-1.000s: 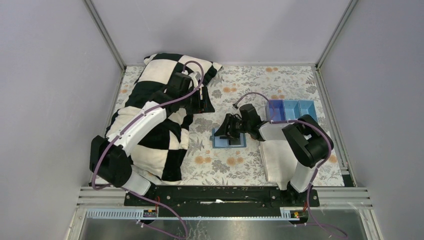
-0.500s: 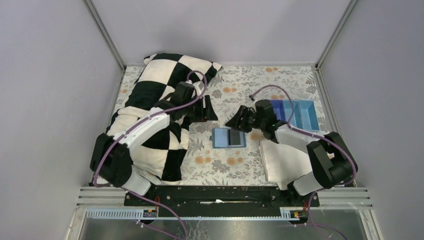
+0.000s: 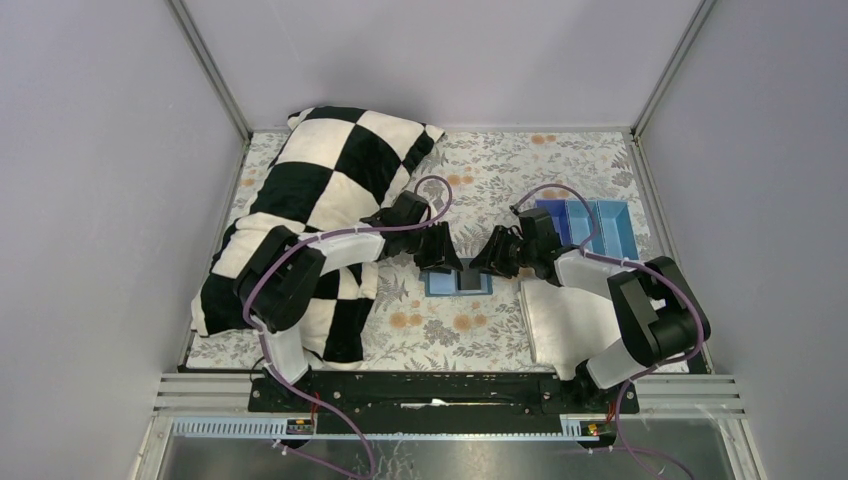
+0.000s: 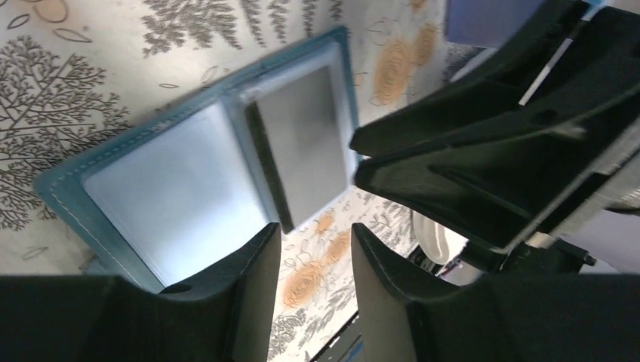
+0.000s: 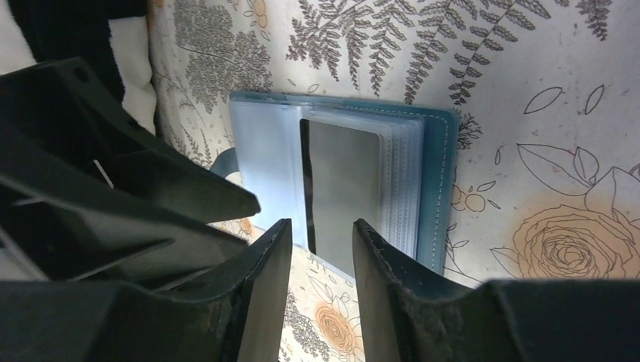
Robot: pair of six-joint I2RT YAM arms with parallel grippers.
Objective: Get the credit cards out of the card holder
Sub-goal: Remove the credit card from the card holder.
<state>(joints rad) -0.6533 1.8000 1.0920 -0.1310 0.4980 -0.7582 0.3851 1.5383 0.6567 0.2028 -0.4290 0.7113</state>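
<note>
The light-blue card holder lies open flat on the floral cloth. A dark grey credit card sits in the clear sleeve of its right half. In the left wrist view the holder and card lie just beyond my left gripper, which is open with only tablecloth between its fingers. In the right wrist view my right gripper hovers open over the near edge of the card in the holder. From above, the left gripper and right gripper face each other at the holder's far edge.
A black-and-white checkered cushion covers the left side, under the left arm. A bright blue compartment tray stands at the back right. A white folded cloth lies under the right arm. Grey walls enclose the table.
My left gripper swung right off the cushion to the holder's far-left edge. The right gripper, moved off the holder half a second ago, came back beside it. Both jaws narrowed.
</note>
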